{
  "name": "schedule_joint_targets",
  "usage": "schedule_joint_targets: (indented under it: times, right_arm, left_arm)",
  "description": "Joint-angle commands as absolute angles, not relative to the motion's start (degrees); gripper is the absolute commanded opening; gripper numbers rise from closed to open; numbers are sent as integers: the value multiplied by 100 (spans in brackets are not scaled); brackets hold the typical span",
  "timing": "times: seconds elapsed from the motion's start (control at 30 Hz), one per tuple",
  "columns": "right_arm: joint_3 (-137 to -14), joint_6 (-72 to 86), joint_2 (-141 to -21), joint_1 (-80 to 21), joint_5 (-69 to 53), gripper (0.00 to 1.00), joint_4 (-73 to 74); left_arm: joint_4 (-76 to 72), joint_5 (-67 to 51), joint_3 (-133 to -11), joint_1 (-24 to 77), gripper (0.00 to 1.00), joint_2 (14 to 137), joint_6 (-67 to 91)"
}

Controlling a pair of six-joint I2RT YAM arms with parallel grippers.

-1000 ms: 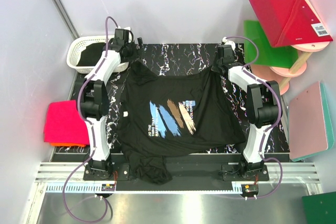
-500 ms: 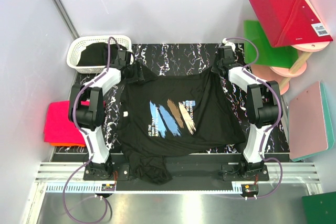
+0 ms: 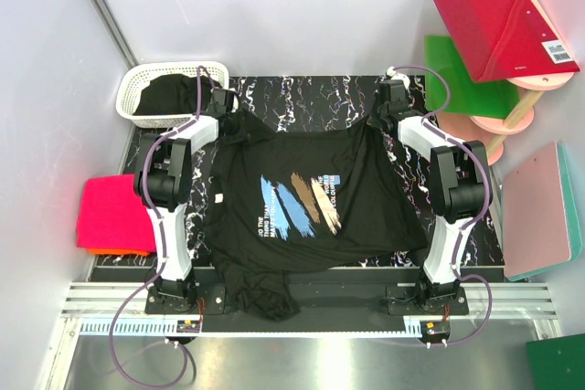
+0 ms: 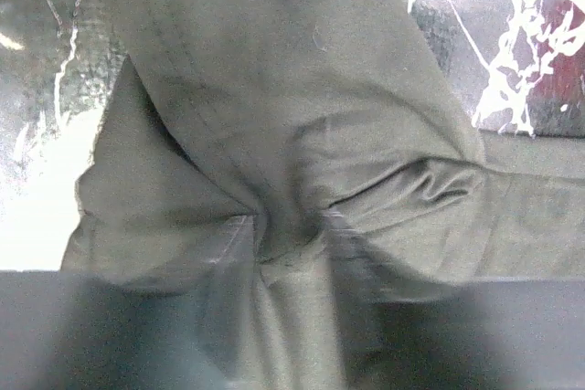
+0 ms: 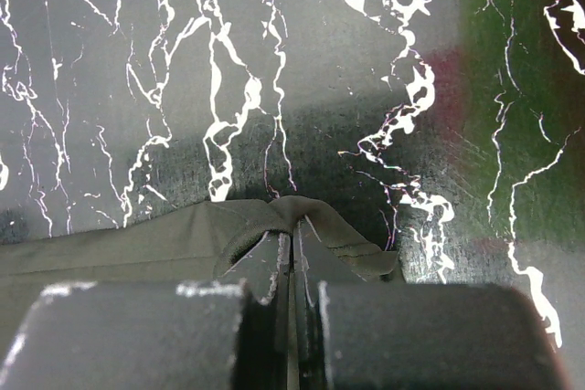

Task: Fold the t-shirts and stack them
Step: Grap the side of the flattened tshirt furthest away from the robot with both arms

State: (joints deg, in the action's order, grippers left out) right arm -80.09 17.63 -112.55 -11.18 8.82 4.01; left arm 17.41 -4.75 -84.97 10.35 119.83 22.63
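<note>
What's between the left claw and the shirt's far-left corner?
Nothing visible. The left claw sits right on the printed black t-shirt, cloth bunching between its fingers. The white basket stands beside the claw, not between it and the cloth.

A table with a black top veined in white fills the middle of the overhead view. Pale white walls close in behind and at the left, with slim grey struts slanting in from the upper corners. A white lattice basket sits at the table's upper left corner. At the upper right, a pink round-shelved stand carries a red board and a green board. A grey-green board lies at the right edge. A ribbed aluminium rail and a brushed steel sheet run along the bottom. The light is soft and even
</note>
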Motion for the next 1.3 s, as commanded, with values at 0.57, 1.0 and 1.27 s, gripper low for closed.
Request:
schedule_joint_targets:
  times: [0.57,1.0,1.27]
  right_arm:
    - [-8042,1854,-11188,-1081,607,0,88]
    - [-8068,1837,-11241,-1081,563,0,88]
    - [-8051,1828,-11312,-1072,536,0,88]
  left_arm:
    - [1679,-343,-8209,1037,54,11311,2215]
    - [1679,-352,-8157,1037,73,11435,2233]
    - [1600,-588,-8385,1037,9,11873,2303]
